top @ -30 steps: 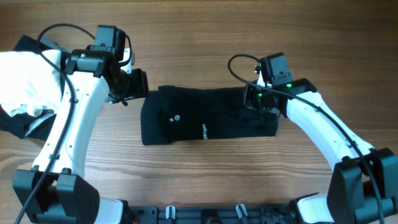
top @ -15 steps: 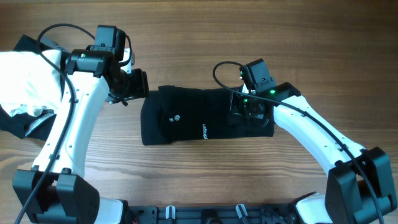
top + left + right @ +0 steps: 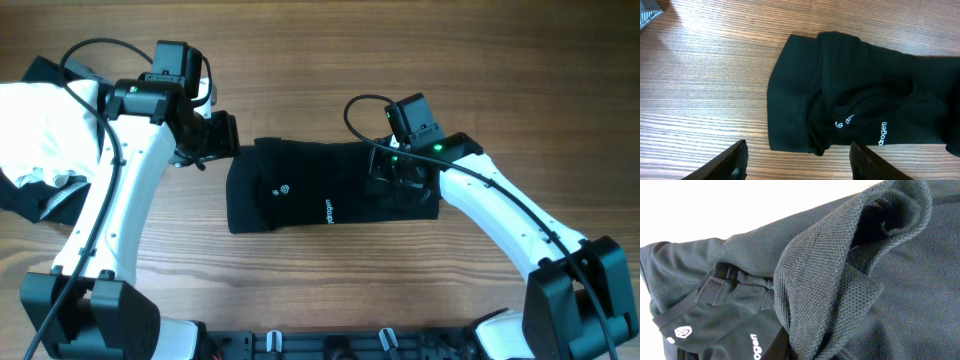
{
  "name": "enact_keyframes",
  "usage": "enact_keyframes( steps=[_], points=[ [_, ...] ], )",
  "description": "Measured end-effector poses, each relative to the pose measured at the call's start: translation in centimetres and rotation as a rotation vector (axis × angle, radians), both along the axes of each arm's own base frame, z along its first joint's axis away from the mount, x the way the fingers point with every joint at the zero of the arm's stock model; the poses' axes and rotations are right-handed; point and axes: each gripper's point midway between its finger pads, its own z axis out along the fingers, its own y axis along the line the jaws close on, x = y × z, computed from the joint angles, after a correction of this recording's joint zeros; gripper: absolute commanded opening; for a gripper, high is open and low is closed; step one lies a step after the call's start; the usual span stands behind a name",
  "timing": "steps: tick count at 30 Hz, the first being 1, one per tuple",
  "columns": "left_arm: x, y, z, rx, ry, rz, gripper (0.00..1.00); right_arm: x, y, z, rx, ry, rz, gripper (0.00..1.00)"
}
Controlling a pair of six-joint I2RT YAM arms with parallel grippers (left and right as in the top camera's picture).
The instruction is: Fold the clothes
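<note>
1. The black garment (image 3: 330, 200) lies mid-table (image 3: 320, 60), folded into a long band running left to right. Its left end is squared off and its right end is bunched.
2. A small round white mark (image 3: 283, 187) sits on the garment's left half, and white lettering (image 3: 328, 211) runs just right of it, near the lower edge.
3. From the left wrist, the garment's left end shows layered folds, with a rolled ridge curving across the top layer.
4. The left gripper (image 3: 222, 135) hovers just off the garment's upper left corner. Its fingers (image 3: 735, 160) are spread wide with nothing between them, only bare wood and the garment's edge below.
5. The right gripper (image 3: 400, 180) is raised above the garment's right end, its jaws pressed nearly together on the cloth.
6. Up close in the right wrist view, a thick fold (image 3: 825, 290) of the garment rises toward the lens. It has a fine knit weave and a stitched hem, and it curls over at the top.
7. Far to the left of the garment, a white piece (image 3: 40, 125) is heaped at the table's edge, with a dark piece (image 3: 45, 205) poking out beneath it.
</note>
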Motion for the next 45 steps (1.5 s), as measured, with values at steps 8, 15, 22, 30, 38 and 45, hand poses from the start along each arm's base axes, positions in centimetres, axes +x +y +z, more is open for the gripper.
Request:
enact_keyframes(
  steps=[8, 15, 22, 30, 38, 45],
  points=[
    [0.0, 0.0, 0.0, 0.0, 0.0, 0.0, 0.65, -0.3, 0.3, -1.8, -0.004, 0.048, 0.018, 0.11],
    [0.0, 0.0, 0.0, 0.0, 0.0, 0.0, 0.66, -0.7, 1.5, -1.9, 0.015, 0.045, 0.095, 0.27],
    [0.0, 0.0, 0.0, 0.0, 0.0, 0.0, 0.68, 0.3, 2.5, -0.8, 0.021, -0.057, 0.233, 0.27],
    [0.0, -0.1, 0.0, -0.008, 0.001, 0.001, 0.42, 1.1, -0.9, 3.3, -0.001, -0.139, 0.142, 0.07],
    [-0.3, -0.9, 0.4, -0.055, 0.0, -0.012, 0.46, -0.7, -2.3, -0.7, -0.008, 0.019, 0.092, 0.04],
    [-0.8, -1.0, 2.9, -0.071, -0.078, -0.016, 0.54, -2.3, 5.2, -2.7, 0.197, 0.014, 0.333, 0.05]
  ],
)
